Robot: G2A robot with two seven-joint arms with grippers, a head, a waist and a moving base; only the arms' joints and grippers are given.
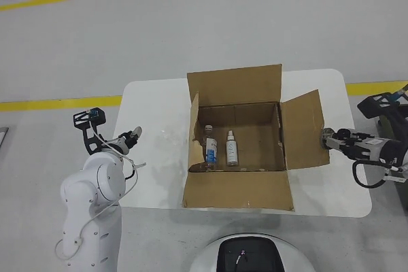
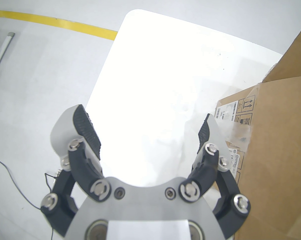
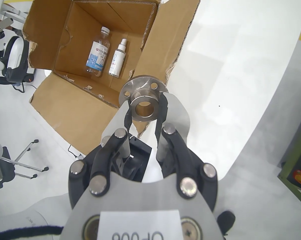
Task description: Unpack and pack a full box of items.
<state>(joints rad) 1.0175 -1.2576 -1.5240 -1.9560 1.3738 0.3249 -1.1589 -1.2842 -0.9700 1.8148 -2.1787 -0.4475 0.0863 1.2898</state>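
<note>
An open cardboard box (image 1: 236, 190) stands mid-table, flaps spread. Inside lie a clear bottle with a blue label (image 1: 209, 146) (image 3: 97, 53) and a white spray bottle (image 1: 232, 149) (image 3: 118, 58), side by side on the box floor. My right gripper (image 3: 145, 106) (image 1: 324, 139) hangs at the box's right flap, shut on a steel flange (image 3: 142, 96) with bolt holes. My left gripper (image 2: 145, 128) (image 1: 133, 136) stands open and empty over the table's left edge, apart from the box (image 2: 273, 136).
The white table (image 1: 156, 122) has bare surface left of the box and along its right side (image 3: 240, 63). A yellow floor line (image 1: 47, 104) runs behind. A dark cart (image 1: 394, 112) stands at the far right, and a chair on the floor off the table's front side.
</note>
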